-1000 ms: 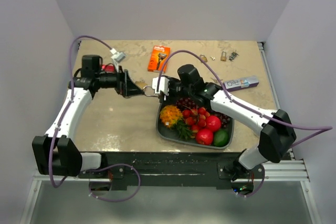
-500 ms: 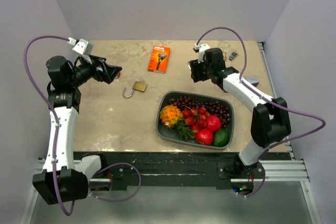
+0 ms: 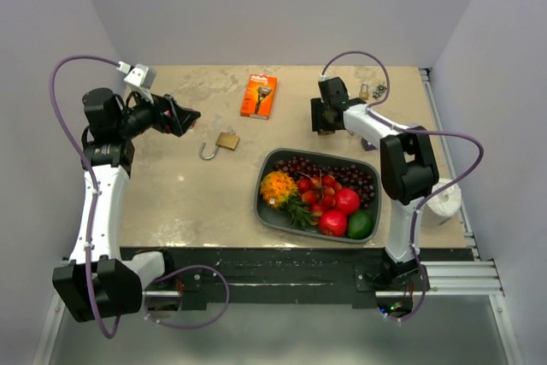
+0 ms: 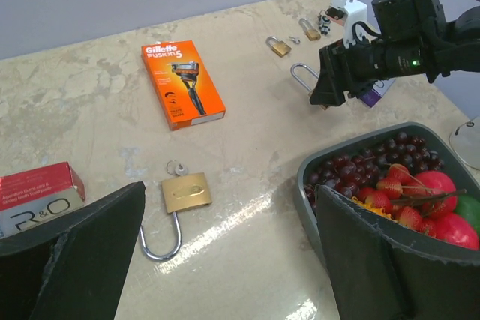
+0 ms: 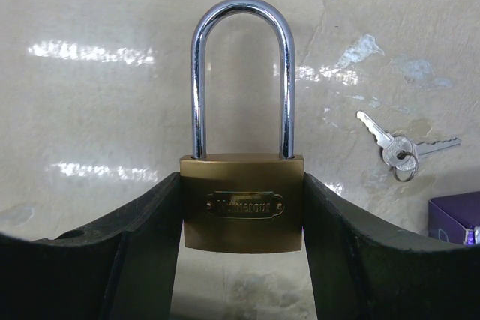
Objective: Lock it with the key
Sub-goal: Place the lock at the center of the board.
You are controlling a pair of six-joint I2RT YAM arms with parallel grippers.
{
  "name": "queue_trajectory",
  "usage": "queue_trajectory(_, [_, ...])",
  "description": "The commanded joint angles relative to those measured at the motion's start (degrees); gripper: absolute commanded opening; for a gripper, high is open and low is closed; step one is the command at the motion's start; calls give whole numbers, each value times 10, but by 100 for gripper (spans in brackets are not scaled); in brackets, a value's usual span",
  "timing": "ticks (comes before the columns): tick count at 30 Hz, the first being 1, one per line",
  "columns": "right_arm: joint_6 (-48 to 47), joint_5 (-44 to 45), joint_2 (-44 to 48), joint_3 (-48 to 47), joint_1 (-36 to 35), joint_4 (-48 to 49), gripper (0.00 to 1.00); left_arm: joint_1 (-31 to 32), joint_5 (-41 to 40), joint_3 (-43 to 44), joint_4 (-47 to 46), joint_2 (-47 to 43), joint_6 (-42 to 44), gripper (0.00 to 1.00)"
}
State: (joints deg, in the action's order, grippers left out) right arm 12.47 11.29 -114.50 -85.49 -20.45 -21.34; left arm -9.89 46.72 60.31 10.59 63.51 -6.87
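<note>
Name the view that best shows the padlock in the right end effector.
Right wrist: the padlock fills the frame, brass body clamped in the right end effector, shackle clear. Left wrist shows only its shackle, small and distant; the top view hides it.

Left gripper [image 3: 190,119] released, pulled back — padlock [image 3: 226,140] now lies ahead of it. Right gripper [image 3: 323,119] swung away — now clamps a second padlock [image 5: 241,204].

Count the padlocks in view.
4. An open padlock lies mid-table; a second padlock is clamped in the right gripper; two small padlocks lie near the far edge. Others may hide behind the right arm.
</note>
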Motion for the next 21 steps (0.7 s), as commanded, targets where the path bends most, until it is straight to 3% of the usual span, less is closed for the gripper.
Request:
queue_trajectory(1, [31, 25, -3, -49, 18, 22, 0, 0, 13, 12, -1, -7, 0, 99])
queue_trajectory(12, [34, 16, -48, -54, 41, 21, 0, 0, -22, 49, 63, 42, 6, 97])
queue_trajectory(15, [34, 16, -56, -55, 45, 22, 9, 0, -20, 43, 51, 40, 4, 97])
queue_trajectory(21, [41, 2, -64, -62, 46, 17, 43, 1, -15, 44, 49, 50, 9, 98])
